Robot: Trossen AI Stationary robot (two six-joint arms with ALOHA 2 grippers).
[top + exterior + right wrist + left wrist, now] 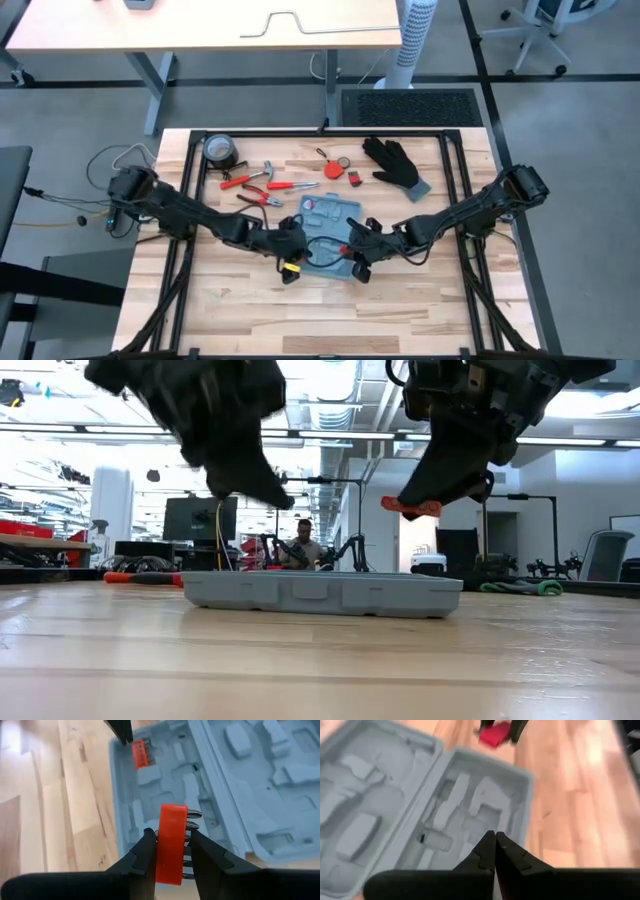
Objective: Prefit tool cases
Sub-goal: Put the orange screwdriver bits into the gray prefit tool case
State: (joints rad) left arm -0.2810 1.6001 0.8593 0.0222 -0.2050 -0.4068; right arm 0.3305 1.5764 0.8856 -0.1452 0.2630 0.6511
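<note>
over the open case: bit holder held, recess not yet filled

nearest you, along the front half of the table (pixel 250 310), both grippers hang above the tool case (pixel 330 232), which lies opened flat at mid-table with its moulded grey recesses facing up.

item, right gripper (pixel 170 851): fingers pinching an orange-red bit holder (pixel 171 849) upright between them, metal bits showing at its side, clear of the case in the low view.

item, left gripper (pixel 495 851): fingers pressed together, holding nothing, poised over the left end of the case's front half.

item, a second orange piece (pixel 141 746) already sits in a recess near the case's front left corner.

farther back on the table, not yet fitted: red-handled pliers (pixel 262 198), a hammer (pixel 252 178), small red pieces (pixel 340 168), a black glove (pixel 396 165), a tape roll (pixel 220 151).

step in hand, by your reading: carrying the holder to its slot. next you'd need to match its long shape to the right recess, level it, lower and release.
</note>
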